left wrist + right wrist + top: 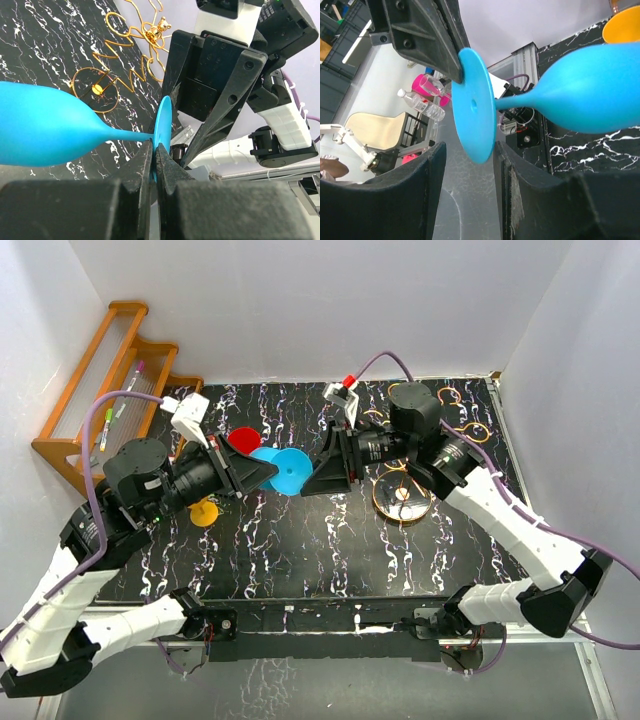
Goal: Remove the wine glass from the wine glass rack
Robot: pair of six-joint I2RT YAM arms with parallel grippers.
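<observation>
The wine glass (45, 132) hangs upside down in the air, clear of the wine glass rack (385, 505) and to its left, foot up. My left gripper (155, 147) pinches the foot's rim. My right gripper (470, 150), nearer the rack, stands spread astride that foot, with no clear contact

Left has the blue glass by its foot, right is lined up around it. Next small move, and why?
Probably close the right gripper on the foot of the blue wine glass. Its jaws stand open either side of that disc, while the left gripper pinches only its rim. The glass hangs clear of the wine glass rack.
</observation>
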